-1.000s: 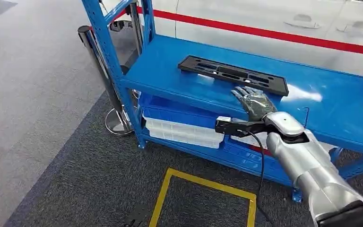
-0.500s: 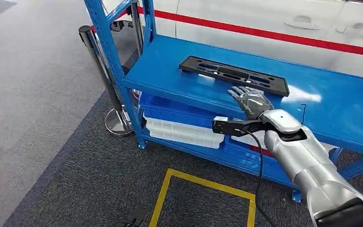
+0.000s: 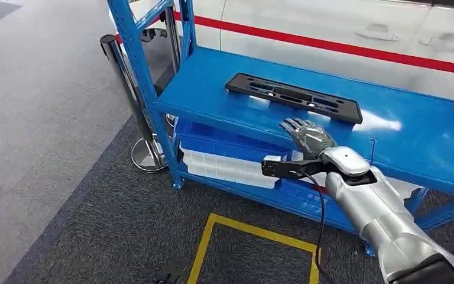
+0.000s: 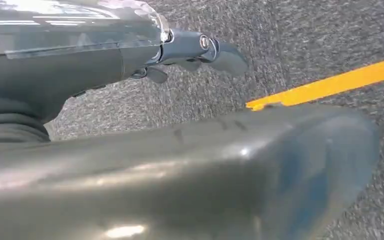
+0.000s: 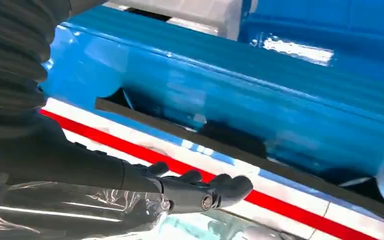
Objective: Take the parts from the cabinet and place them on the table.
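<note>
**Blue shelf, one black part, one open hand near it**

Blue steel makes up the cabinet, an open rack whose top shelf carries a single long black part, flat and slotted, lying slantwise toward the shelf's back half. Bare blue surface runs all round the part: a broad strip between it and the front edge, and a wide stretch off its right end, where a light reflection glares. Upright posts stand at the shelf's left corner.

The right hand hangs over the front strip of the shelf, fingers spread and holding nothing, their tips just short of the part's near long edge and not touching it. In the right wrist view the same hand has its fingers extended and parted, with the part as a dark bar well clear of them. The left hand hangs over grey carpet with its fingers loosely extended and nothing in them.

Under the top shelf sit stacked bins: one blue tray over two white ones. One stanchion post stands left of the rack. On the dark carpet a yellow taped outline marks the floor, and a white car with a red stripe stands behind.
</note>
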Controlling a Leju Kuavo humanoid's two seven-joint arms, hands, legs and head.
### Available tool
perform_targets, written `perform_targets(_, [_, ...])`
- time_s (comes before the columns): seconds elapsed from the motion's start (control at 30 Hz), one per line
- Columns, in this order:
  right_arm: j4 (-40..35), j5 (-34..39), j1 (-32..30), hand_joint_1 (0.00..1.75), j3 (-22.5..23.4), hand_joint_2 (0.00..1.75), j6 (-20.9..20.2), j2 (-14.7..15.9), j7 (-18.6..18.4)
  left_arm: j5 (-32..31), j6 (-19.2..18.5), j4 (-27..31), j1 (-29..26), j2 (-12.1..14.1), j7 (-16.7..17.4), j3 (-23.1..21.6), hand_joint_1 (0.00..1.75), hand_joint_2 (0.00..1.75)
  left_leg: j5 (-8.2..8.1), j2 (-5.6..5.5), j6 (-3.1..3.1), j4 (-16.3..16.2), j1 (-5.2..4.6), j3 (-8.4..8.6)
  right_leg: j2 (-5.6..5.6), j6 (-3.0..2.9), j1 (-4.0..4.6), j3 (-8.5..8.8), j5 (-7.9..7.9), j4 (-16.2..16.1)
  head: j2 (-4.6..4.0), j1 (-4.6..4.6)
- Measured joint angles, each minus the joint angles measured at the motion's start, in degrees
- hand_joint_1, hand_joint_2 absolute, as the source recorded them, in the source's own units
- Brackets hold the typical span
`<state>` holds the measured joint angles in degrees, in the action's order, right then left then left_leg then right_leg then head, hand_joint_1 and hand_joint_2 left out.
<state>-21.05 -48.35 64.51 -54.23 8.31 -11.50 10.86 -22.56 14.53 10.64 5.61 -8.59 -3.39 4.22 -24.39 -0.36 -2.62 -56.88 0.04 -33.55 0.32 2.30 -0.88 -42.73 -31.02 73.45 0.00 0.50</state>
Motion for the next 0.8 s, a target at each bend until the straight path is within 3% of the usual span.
perform_targets(0.03, [0.1, 0.0, -0.4, 0.00, 0.0, 1.75, 0.0, 0.0, 0.0, 0.0, 0.0, 0.0, -0.1, 0.0, -0.1, 0.0, 0.00, 0.00, -0.34, -0.06, 0.15, 0.0, 0.03, 0.20, -0.02, 0.15, -0.13, -1.48, -0.20, 2.1, 0.00, 0.00])
perform_targets(0.07, [0.2, 0.0, -0.8, 0.00, 0.0, 1.75, 0.0, 0.0, 0.0, 0.0, -0.1, 0.0, -0.2, 0.0, -0.1, 0.0, 0.00, 0.00, -0.62, -0.14, 0.34, -0.1, 0.10, 0.58, -0.02, 0.13, -0.32, -1.58, 1.04, 1.4, 0.00, 0.00])
perform_targets(0.1, [0.3, 0.0, -1.0, 0.00, 0.0, 1.75, 0.1, 0.1, 0.0, 0.0, -0.1, 0.0, -0.3, 0.0, -0.2, 0.0, 0.00, 0.00, -1.04, -0.18, 0.55, -0.2, 0.15, 1.07, -0.03, 0.18, -0.48, -0.42, 3.36, -1.6, 0.00, 0.00])
perform_targets(0.17, [0.3, 0.0, -1.0, 0.00, 0.0, 1.75, 0.2, 0.1, 0.0, 0.0, -0.1, 0.0, -0.3, 0.0, -0.3, 0.0, 0.00, 0.00, -2.22, -0.15, 1.19, -0.6, 0.35, 2.27, -0.24, 0.17, -0.70, 4.27, 9.85, -12.3, 0.00, 0.00])
perform_targets(0.2, [0.4, 0.0, -1.1, 0.00, 0.0, 1.75, 0.3, 0.2, 0.0, 0.0, -0.2, 0.0, -0.3, 0.0, -0.3, 0.0, 0.00, 0.00, -2.69, -0.10, 1.62, -0.6, 0.32, 2.44, -0.23, 0.05, -0.50, 5.17, 9.34, -14.2, 0.00, 0.00])
perform_targets(0.23, [0.4, 0.0, -1.1, 0.00, -0.1, 1.75, 0.4, 0.3, 0.0, 0.0, -0.2, 0.0, -0.1, 0.0, -0.4, 0.0, 0.00, 0.00, -2.81, -0.08, 2.03, -0.6, 0.23, 2.44, -0.29, -0.83, 0.14, 5.21, 7.62, -15.6, 0.00, 0.00])
perform_targets(0.27, [0.4, -0.1, -1.3, 0.00, -0.1, 1.75, 0.4, 0.3, 0.0, 0.0, -0.2, 0.0, 0.0, 0.0, -0.4, 0.0, 0.00, 0.00, -3.10, -0.02, 2.48, -0.2, 0.24, 2.48, -0.30, -1.49, 0.16, 5.39, 8.07, -15.4, 0.00, 0.07])
perform_targets(0.33, [0.5, -0.1, -1.5, 0.00, -0.2, 1.75, 0.5, 0.4, -0.2, 0.0, -0.2, 0.0, -0.1, 0.0, -0.4, 0.0, 0.00, 0.00, -2.81, -0.02, 3.32, -0.8, 0.22, 3.29, -0.23, -2.56, 0.16, 6.05, 7.47, -15.6, 0.00, 0.07])
perform_targets(0.37, [0.4, -0.1, -1.5, 0.00, -0.2, 1.75, 0.5, 0.4, -0.2, 0.0, -0.2, 0.0, -0.1, 0.0, -0.4, 0.0, 0.00, 0.00, -2.62, 0.13, 3.50, -2.3, 0.45, 2.37, -0.21, -2.98, -0.10, 7.23, 7.30, -15.9, 0.00, 0.11])
perform_targets(0.4, [0.4, -0.1, -1.3, 0.00, -0.2, 1.75, 0.5, 0.4, -0.2, 0.0, -0.2, 0.0, 0.0, 0.0, -0.4, 0.0, 0.00, 0.00, -1.75, 0.14, 3.58, -5.6, 0.52, 1.07, -0.31, -3.35, -0.12, 8.09, 6.88, -16.1, 0.00, 0.07])
perform_targets(0.43, [0.4, -0.1, -1.2, 0.00, -0.3, 1.75, 0.5, 0.4, -0.2, 0.0, -0.3, 0.0, 0.0, 0.0, -0.4, 0.0, 0.00, 0.00, -1.77, 0.11, 3.86, -9.9, 0.59, -1.41, -0.28, -3.62, -0.13, 8.82, 6.31, -16.2, 0.00, 0.20])
perform_targets(0.5, [0.4, -0.1, -1.5, 0.00, -0.5, 1.75, 0.3, 0.4, -0.2, 0.0, -0.3, 0.0, -0.1, 0.0, -0.4, 0.0, 0.00, 0.00, -4.96, 0.13, 4.13, -17.1, 0.62, -6.89, -0.24, -3.74, -0.02, 10.43, 4.89, -16.3, 0.00, 0.22])
perform_targets(0.57, [0.5, -0.1, -1.8, 0.00, -0.5, 1.75, 0.2, 0.4, -0.2, 0.0, -0.3, 0.0, -0.6, 0.0, -0.4, 0.0, 0.00, 0.00, -9.69, 0.13, 4.13, -18.4, 0.62, -10.14, -0.07, -3.76, 0.03, 12.55, 3.17, -16.3, 0.00, 0.22])
perform_targets(0.6, [0.5, -0.1, -1.9, 0.00, -0.5, 1.75, 0.2, 0.4, -0.2, 0.0, -0.3, 0.0, -0.7, 0.0, -0.4, 0.0, 0.00, 0.00, -9.97, 0.13, 3.86, -16.2, 0.61, -10.42, 0.06, -3.69, 0.03, 13.83, 2.23, -16.3, 0.00, 0.22])
perform_targets(0.63, [0.5, -0.1, -1.9, 0.00, -0.5, 1.75, 0.2, 0.4, -0.2, 0.0, -0.3, 0.0, -0.8, 0.0, -0.4, 0.0, 0.00, 0.00, -8.19, 0.13, 3.53, -12.5, 0.59, -10.14, 0.08, -3.59, 0.06, 15.17, 1.18, -16.3, 0.00, 0.22])
perform_targets(0.67, [0.5, -0.1, -1.9, 0.00, -0.6, 1.75, 0.2, 0.4, -0.2, 0.0, -0.3, 0.0, -0.8, 0.0, -0.4, 0.0, 0.00, 0.00, -4.38, 0.13, 3.12, -8.3, 0.55, -9.61, 0.09, -3.47, 0.09, 16.46, 0.15, -16.3, 0.00, 0.22])
perform_targets(0.7, [0.5, -0.1, -2.0, 0.00, -0.6, 1.75, 0.1, 0.4, -0.2, 0.0, -0.3, 0.0, -1.0, 0.0, -0.4, 0.0, 0.00, 0.00, 3.10, 0.16, 2.64, -3.9, 0.40, -9.27, 0.06, -3.34, 0.11, 17.04, -0.86, -16.6, 0.00, 0.22])
perform_targets(0.73, [0.6, -0.1, -2.0, 0.00, -0.8, 1.75, 0.0, 0.4, -0.2, 0.0, -0.3, 0.0, -1.2, 0.1, -0.4, 0.1, 0.00, 0.00, 8.00, 0.20, 2.64, -0.3, -0.02, -9.75, 0.32, -2.91, 0.45, 18.18, -1.87, -16.0, 0.00, 0.22])
perform_targets(0.8, [0.5, -0.2, -2.0, 0.00, -0.9, 1.75, 0.0, 0.4, -0.2, 0.0, -0.3, 0.0, -1.3, 0.1, -0.4, 0.1, 0.00, 0.00, 6.88, -0.04, 2.25, -1.5, -0.11, -8.51, 0.54, -2.20, 0.55, 20.57, -3.23, -17.1, 0.00, 0.22])
